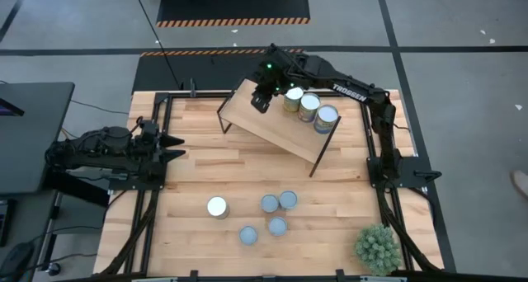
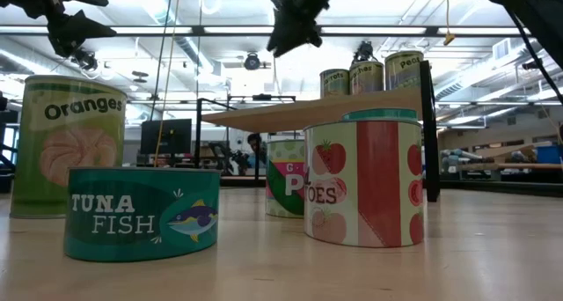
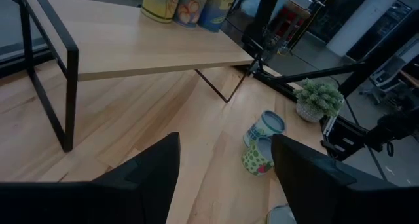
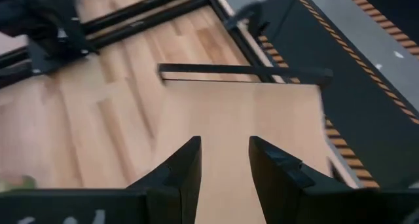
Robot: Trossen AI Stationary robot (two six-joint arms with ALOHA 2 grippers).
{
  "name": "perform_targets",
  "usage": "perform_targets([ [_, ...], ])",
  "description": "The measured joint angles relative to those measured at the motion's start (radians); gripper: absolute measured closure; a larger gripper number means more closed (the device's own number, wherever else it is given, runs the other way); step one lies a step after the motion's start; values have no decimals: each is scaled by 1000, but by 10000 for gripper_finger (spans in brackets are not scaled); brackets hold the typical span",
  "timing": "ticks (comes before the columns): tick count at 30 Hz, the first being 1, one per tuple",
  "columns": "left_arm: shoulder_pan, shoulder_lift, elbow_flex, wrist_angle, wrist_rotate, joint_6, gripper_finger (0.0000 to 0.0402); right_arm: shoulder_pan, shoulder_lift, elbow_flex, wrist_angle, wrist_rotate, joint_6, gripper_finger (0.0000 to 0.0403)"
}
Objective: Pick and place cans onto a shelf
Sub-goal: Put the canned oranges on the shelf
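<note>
The shelf (image 1: pixel 280 121) stands askew at the table's far middle on thin dark legs. Three cans (image 1: pixel 308 107) stand in a row on its far right end; they also show in the low view (image 2: pixel 367 75). Several more cans stand on the tabletop near the front: one white-topped (image 1: pixel 217 206) and several blue-grey-topped (image 1: pixel 277 214). My right gripper (image 1: pixel 261 99) hovers open and empty above the shelf's far left part, left of the row; its wrist view (image 4: pixel 222 165) shows bare board below. My left gripper (image 1: pixel 173 148) waits open and empty at the table's left edge.
A spiky green potted plant (image 1: pixel 377 247) stands at the near right corner. In the low view the cans on the table stand close in front: an oranges can (image 2: pixel 75 143), a tuna can (image 2: pixel 141 211) and a tomatoes can (image 2: pixel 365 182). Bare board lies left of the row (image 1: pixel 256 117).
</note>
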Motion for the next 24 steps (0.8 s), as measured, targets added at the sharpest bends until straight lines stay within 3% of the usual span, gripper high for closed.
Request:
perform_targets([
  [18,0,0,0,0,160,-37,155,198,0,0,56,86,165,268],
  [24,0,0,0,0,169,-87,155,276,0,0,78,106,222,273],
])
